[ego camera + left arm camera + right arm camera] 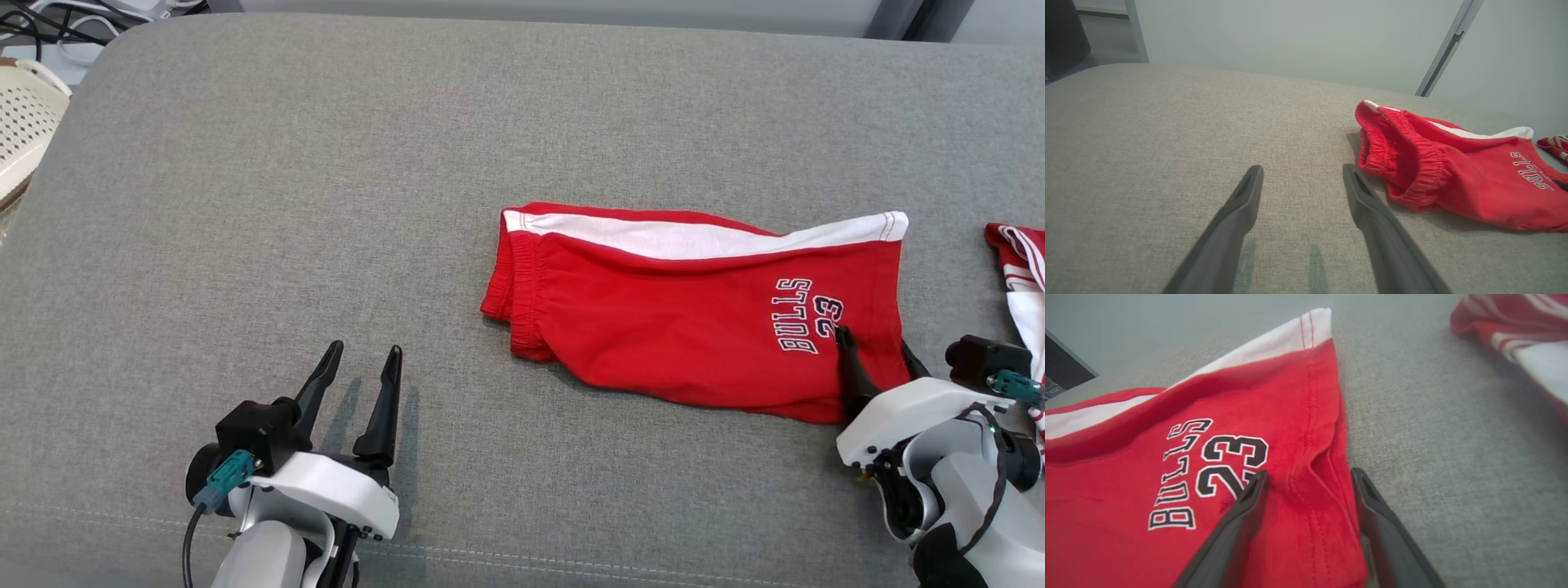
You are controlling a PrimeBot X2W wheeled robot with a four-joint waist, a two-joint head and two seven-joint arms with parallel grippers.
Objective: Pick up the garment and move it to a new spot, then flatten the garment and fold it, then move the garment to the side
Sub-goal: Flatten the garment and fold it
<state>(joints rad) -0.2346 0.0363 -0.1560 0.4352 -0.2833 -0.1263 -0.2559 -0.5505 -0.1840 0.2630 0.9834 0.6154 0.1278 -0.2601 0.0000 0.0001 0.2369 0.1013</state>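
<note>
— Garment (694,314): red shorts with a white stripe and "BULLS 23", lying right of centre on the grey cushion (326,163), waistband toward the left.
— And the right gripper (873,343) is at the garment's near hem corner, fingers apart. One tip is on the fabric by the number, the other is just past the hem, and a ridge of cloth sits between them.
— Left gripper (365,349)?
— Low over bare cushion, well apart from the waistband, fingers spread with nothing between them. A red-and-white cloth (1020,278) lies at the right edge, a white perforated basket (24,122) at the left.
</note>
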